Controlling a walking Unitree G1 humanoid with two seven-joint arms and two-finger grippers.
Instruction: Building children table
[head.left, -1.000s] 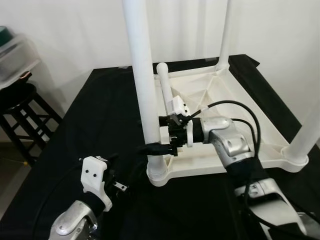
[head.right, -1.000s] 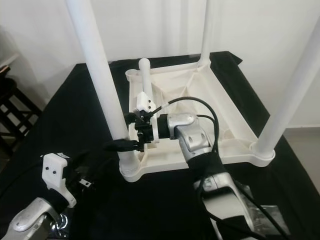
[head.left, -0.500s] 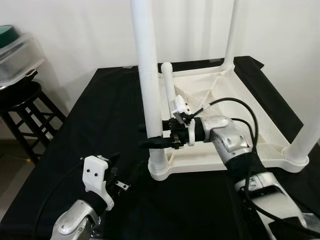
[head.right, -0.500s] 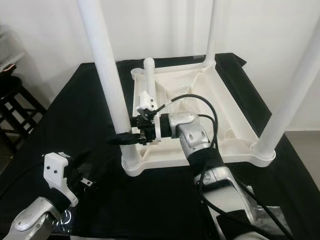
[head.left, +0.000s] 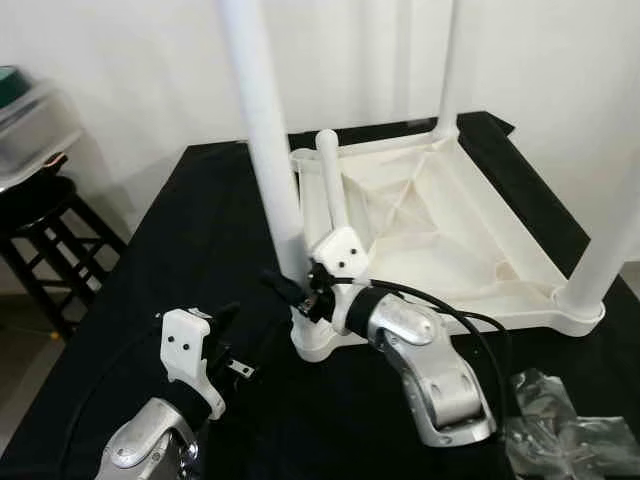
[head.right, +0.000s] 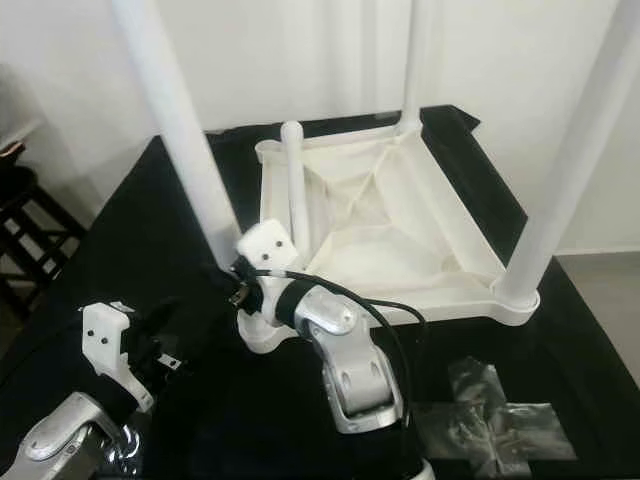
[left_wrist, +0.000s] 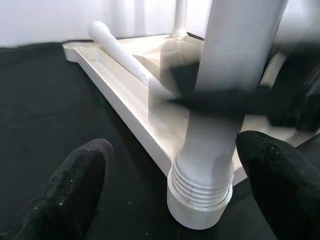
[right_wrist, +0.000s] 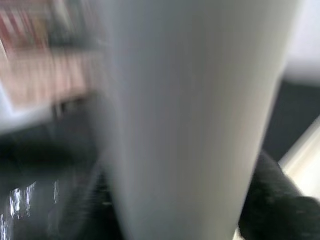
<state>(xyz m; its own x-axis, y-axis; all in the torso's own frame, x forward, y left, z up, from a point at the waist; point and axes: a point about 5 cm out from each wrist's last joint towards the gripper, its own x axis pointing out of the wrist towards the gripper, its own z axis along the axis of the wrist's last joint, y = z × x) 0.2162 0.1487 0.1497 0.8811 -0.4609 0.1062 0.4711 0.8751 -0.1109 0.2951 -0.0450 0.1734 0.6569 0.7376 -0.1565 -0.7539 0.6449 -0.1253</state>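
Table leg (head.left: 262, 150), right pincer (head.left: 290, 292) clamped round it

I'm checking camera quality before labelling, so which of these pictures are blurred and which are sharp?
Right wrist view: heavily blurred, the white plastic table leg a smear. Left wrist view: leg base sharp, dark blur across the leg where the right gripper is. Both eye views: sharp, evenly lit, the upturned white plastic tabletop crisp.

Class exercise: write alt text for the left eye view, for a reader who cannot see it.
The right gripper clasps the near white leg of an upside-down white plastic table on a black surface. A loose leg lies inside the tabletop; the left gripper hovers nearby.
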